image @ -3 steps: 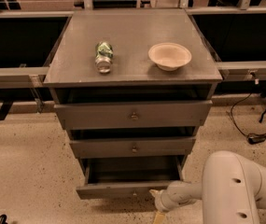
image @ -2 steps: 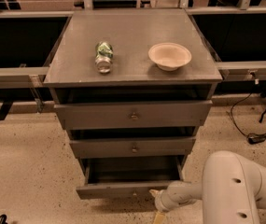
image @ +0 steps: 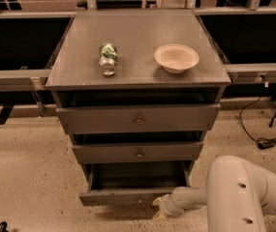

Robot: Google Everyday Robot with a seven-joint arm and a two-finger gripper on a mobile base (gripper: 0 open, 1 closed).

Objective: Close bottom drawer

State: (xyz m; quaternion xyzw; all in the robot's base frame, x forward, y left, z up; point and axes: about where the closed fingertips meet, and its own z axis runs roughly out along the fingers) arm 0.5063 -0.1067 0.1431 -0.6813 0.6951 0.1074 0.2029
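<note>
Tool [image: 159,207] at bottom drawer [image: 118,196] front; one can [image: 108,58], one bowl [image: 176,58]

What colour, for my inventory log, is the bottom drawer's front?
Grey: the bottom drawer front, camera view best; the tool is at its front edge.

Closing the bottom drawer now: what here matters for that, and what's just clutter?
Job: bottom drawer, pulled open; gripper at its front panel, right of centre.
Lying about: can and bowl on the cabinet top; top drawer; middle drawer; floor cable.
</note>
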